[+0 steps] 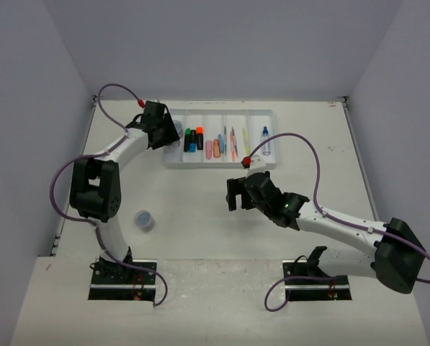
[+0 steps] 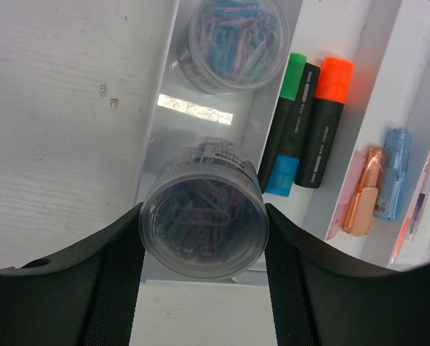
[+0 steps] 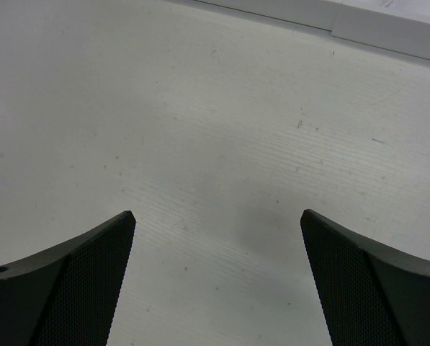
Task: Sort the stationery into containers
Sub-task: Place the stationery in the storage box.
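Left wrist: left gripper [image 2: 204, 210] half-open astride tub [image 2: 204, 241] (contact unclear)

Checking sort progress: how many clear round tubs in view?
3 tubs. Two in the tray, leftmost compartment: one between the left gripper's fingers, one beyond. Third on the table by the left arm.

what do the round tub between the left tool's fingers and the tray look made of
Round tub: clear glossy plastic, it seems; paper clips show through its wall. Tray: white smooth plastic, probably, slightly glossy; a light patch reflects off its floor.
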Tool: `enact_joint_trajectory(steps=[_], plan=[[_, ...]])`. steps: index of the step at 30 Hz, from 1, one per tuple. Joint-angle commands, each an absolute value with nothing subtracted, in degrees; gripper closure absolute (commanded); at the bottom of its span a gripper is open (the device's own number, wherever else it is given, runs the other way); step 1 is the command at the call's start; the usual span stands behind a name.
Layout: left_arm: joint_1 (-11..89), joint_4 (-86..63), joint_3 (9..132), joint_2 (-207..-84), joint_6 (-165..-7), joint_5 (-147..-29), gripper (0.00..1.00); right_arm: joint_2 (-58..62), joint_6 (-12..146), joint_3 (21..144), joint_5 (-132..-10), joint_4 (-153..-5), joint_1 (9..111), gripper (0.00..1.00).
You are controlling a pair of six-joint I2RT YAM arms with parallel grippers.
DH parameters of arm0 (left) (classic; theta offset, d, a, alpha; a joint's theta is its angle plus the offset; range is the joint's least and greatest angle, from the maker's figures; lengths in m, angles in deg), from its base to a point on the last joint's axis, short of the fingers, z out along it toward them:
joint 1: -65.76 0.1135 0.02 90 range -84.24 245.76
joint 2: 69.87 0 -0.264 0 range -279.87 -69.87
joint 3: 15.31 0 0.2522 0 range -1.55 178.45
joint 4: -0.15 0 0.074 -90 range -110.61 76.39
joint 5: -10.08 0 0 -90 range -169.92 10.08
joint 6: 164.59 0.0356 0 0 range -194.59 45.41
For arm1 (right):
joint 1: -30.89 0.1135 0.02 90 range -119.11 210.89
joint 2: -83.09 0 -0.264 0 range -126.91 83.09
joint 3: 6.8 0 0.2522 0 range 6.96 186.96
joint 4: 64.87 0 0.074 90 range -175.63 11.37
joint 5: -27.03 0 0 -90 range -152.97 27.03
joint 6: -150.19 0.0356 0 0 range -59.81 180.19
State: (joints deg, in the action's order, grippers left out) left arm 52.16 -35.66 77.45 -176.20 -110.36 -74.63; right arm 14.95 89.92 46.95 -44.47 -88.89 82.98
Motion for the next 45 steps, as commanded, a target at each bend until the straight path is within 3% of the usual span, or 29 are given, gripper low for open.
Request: enact_joint_trajectory(steps=[1, 9, 10, 12, 18, 24, 30, 45], plan=[[51.52, -35.23, 82.05, -177.66, -106.79, -72.58, 0.98, 14.74, 89.45, 48.79, -44.06, -87.7, 82.99, 0.01], [51.48, -37.05, 87.32, -181.58, -105.35, -70.52, 0.82, 14.28, 89.37, 48.98, -44.25, -87.77, 82.97, 0.01], [51.47, -37.43, 88.25, -182.08, -105.22, -70.56, 0.78, 14.28, 89.37, 48.98, -44.25, -87.81, 82.96, 0.01], [51.45, -38.31, 90.44, -183.98, -104.89, -70.59, 0.59, 14.38, 89.35, 48.96, -44.36, -87.94, 83.01, 0.01], [51.2, -39.53, 92.93, -186.5, -104.74, -71.48, 0.41, 14.45, 89.28, 48.89, -44.5, -87.87, 83.01, 0.01], [50.85, -40.09, 93.02, -185.57, -104.53, -70.79, 0.41, 14.28, 89.19, 48.98, -44.69, -87.68, 82.92, 0.01], [49.3, -40.95, 92.37, -183.47, -104.12, -69.21, 0.5, 14.27, 89.19, 48.98, -44.78, -87.6, 82.92, 0.01], [48.53, -45.01, 94.78, -185.73, -103.95, -65.37, 0.42, 14.47, 89.19, 48.89, -45.04, -87.58, 82.92, 0.01]])
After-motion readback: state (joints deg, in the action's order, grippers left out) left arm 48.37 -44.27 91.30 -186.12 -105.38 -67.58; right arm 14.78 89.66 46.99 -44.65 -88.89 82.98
